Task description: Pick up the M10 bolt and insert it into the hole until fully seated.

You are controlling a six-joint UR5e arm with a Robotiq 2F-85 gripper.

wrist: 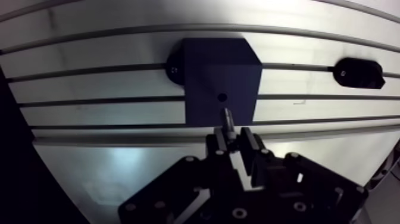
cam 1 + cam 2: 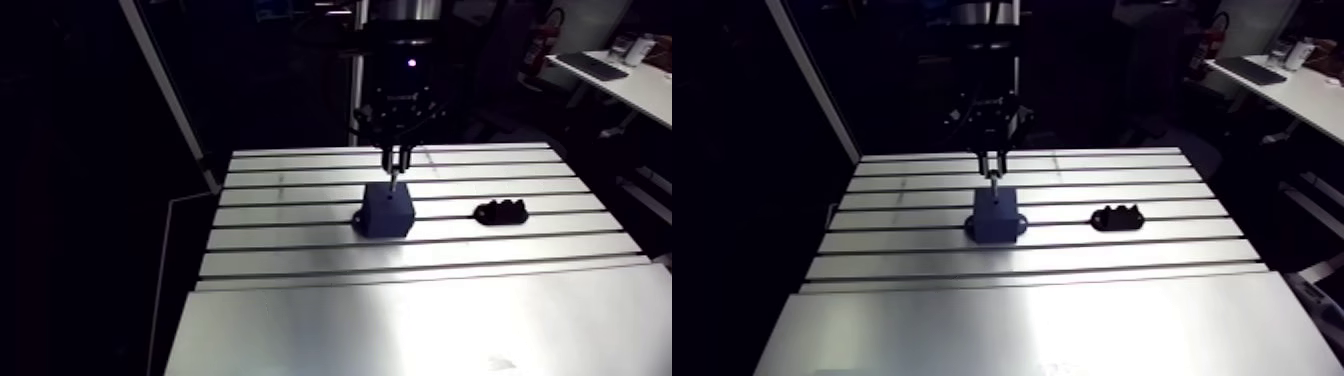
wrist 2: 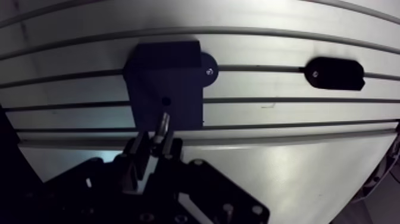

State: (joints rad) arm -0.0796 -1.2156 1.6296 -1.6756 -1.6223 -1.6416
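Observation:
A dark blue block (image 1: 220, 80) with a small round hole (image 1: 222, 96) in its upper face is fastened to the slotted table (image 2: 300, 262). My gripper (image 1: 233, 138) hangs just above the block, shut on a grey M10 bolt (image 1: 227, 118). The bolt's tip points down at the block, a short way from the hole and above it. In the arm view the gripper (image 2: 397, 160) comes straight down over the block (image 2: 387, 211), with the bolt (image 2: 395, 179) sticking out below the fingers.
A low black fixture (image 2: 502, 212) lies on the table to the right of the block, seen also in the wrist view as a black oval piece (image 1: 358, 73). Long slots run across the table's far half; the near half is smooth plate.

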